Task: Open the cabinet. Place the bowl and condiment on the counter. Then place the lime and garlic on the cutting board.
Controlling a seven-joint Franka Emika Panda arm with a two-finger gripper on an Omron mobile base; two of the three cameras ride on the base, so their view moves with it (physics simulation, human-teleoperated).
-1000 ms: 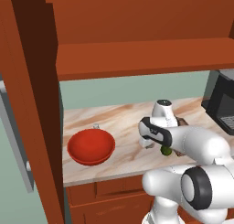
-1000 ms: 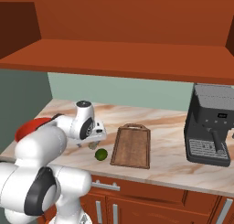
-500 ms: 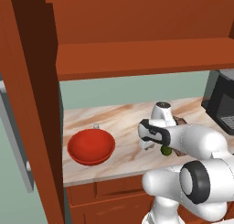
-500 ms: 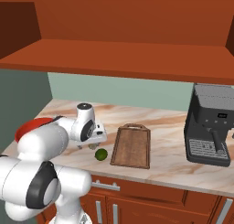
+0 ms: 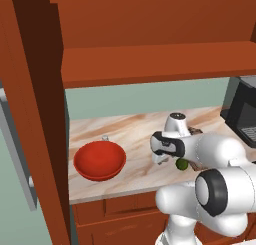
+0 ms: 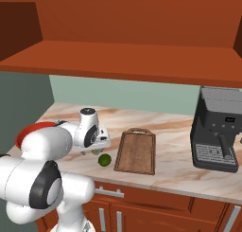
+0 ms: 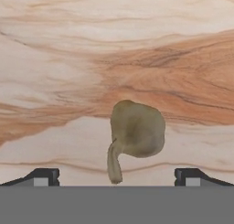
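My gripper [image 7: 117, 176] is open and points down at the counter [image 7: 68, 58], with the grey-beige garlic [image 7: 137, 131] lying between its fingertips [image 7: 43, 175], not touched. From the base, the gripper [image 5: 161, 158] hangs low just left of the dark green lime [image 5: 181, 164]. That lime [image 6: 104, 160] rests on the counter a little left of the cutting board [image 6: 136, 150]. The red bowl [image 5: 99, 160] sits on the counter [image 5: 130, 134] at the left, with the small condiment [image 5: 105, 138] just behind it. The cabinet door [image 5: 30, 114] stands swung open at the left.
A black coffee machine [image 6: 218, 129] stands on the counter right of the cutting board. The open cabinet shelves [image 6: 123, 56] overhang the counter. Lower drawer fronts [image 5: 120, 209] run under the counter edge.
The hand has sunk slightly toward the counter over the garlic. Bowl, lime and board have not moved.
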